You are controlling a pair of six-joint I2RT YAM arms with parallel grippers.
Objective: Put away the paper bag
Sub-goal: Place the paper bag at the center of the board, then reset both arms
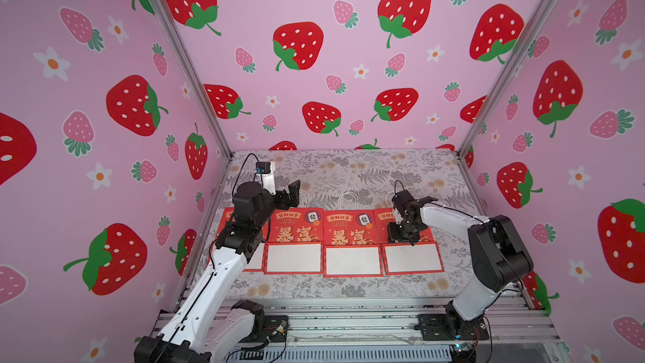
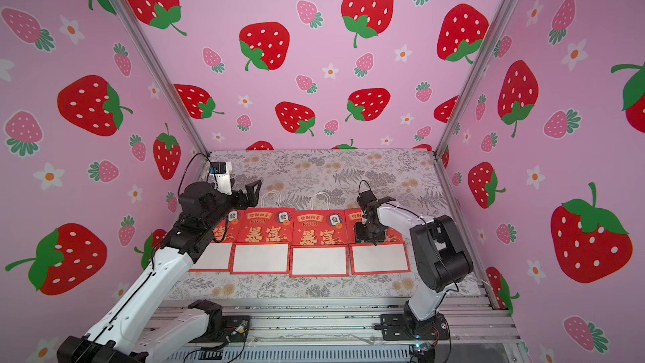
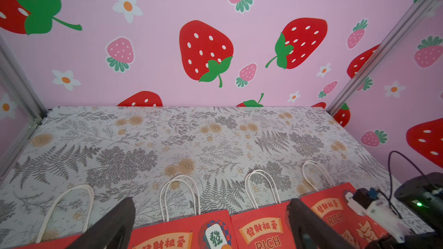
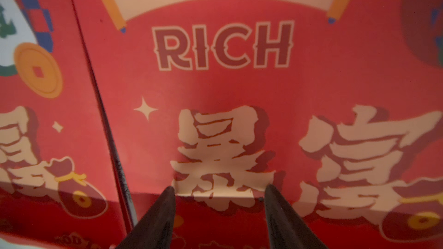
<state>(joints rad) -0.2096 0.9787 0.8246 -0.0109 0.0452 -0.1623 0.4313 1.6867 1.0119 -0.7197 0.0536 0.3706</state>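
Paper bag (image 1: 408,239) on the right end of the row lies flat on the floral table cover (image 1: 349,169), handles toward the back wall, its folded white base toward the robot. Directly over its printed face hangs the right gripper (image 4: 219,188), pointing down, jaws partly apart with tips touching or nearly touching the paper at the fold line — nothing pinched yet, as far as the wrist view shows. This arm is plainly the nearer one. Just beside the bag lies a second red bag (image 1: 350,242), edges almost touching; two more continue leftward. Beyond them the left gripper (image 1: 291,192) hovers wide open, empty.
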